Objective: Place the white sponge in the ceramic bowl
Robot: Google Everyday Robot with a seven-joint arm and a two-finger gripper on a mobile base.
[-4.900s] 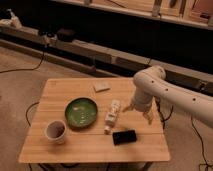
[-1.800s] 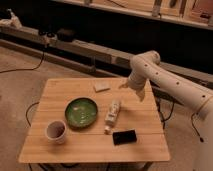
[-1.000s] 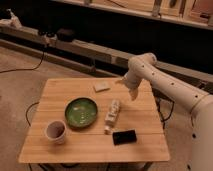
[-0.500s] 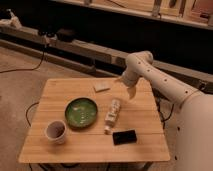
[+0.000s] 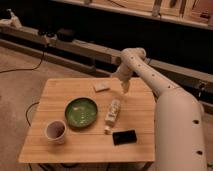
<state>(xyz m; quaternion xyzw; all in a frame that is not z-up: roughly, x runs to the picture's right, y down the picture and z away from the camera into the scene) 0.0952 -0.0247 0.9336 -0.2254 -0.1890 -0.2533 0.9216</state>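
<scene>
The white sponge (image 5: 101, 87) is a small flat off-white block lying near the far edge of the wooden table (image 5: 55, 92). The ceramic bowl (image 5: 81, 112) is a wide green dish at the table's middle left, with nothing in it. My gripper (image 5: 124, 88) hangs from the white arm above the far right part of the table, to the right of the sponge and apart from it. It holds nothing that I can see.
A white labelled bottle (image 5: 113, 113) lies on its side right of the bowl. A black phone-like slab (image 5: 124, 136) lies near the front edge. A pale mug (image 5: 55, 131) with a dark inside stands at front left. Dark shelving runs behind the table.
The arm has swung from the table's right side toward the far edge and leftward, bringing the gripper closer to the sponge. The objects on the table have not moved.
</scene>
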